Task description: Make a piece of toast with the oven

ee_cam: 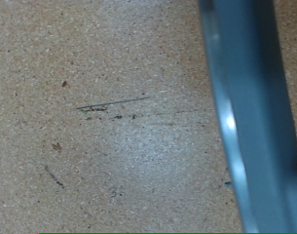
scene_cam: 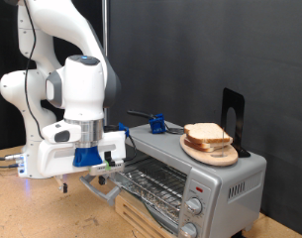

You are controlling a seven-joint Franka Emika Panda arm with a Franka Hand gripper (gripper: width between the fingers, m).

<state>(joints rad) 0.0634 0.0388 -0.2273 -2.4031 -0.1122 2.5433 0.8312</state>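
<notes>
On top of the oven (scene_cam: 205, 174), the piece of toast (scene_cam: 208, 137) waits; the gripper (scene_cam: 99, 171) (fingers wide open) hangs by the open door, risking a bump.

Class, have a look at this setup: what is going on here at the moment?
A white robot arm's gripper hangs low over the wooden table, beside the silver-grey toaster oven, whose glass door is open. The pale bread slice sits on a round wooden plate on the oven's top. The gripper holds nothing visible.
</notes>
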